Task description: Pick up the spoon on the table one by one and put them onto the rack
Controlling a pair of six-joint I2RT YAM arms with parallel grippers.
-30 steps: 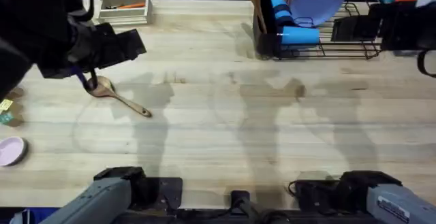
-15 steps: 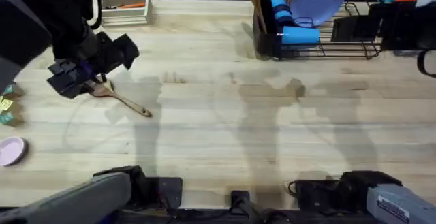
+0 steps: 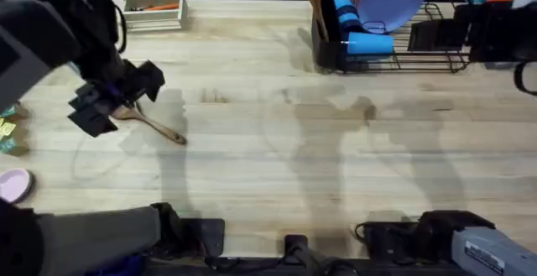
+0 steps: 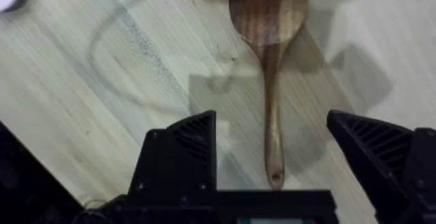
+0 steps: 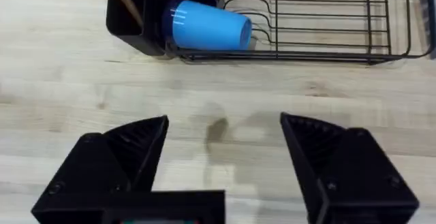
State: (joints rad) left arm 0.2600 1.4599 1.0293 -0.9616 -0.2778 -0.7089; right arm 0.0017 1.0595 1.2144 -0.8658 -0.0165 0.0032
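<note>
Wooden spoon (image 4: 270, 74) lies between the left gripper's (image 4: 300, 142) wide-open, empty jaws; closing on the handle seems next.

1. The left claw (image 3: 113, 108) is dropping lower over the spoon (image 3: 155, 126) than a second ago, showing smaller and sharper from overhead.
2. It is covering the spoon's bowl from above, which lay exposed earlier; the handle alone shows on the counter (image 3: 277, 158).
3. Its shadow is sliding left across the planks.

Spoon (image 3: 151, 122) on table (image 3: 277, 158), left side
</note>
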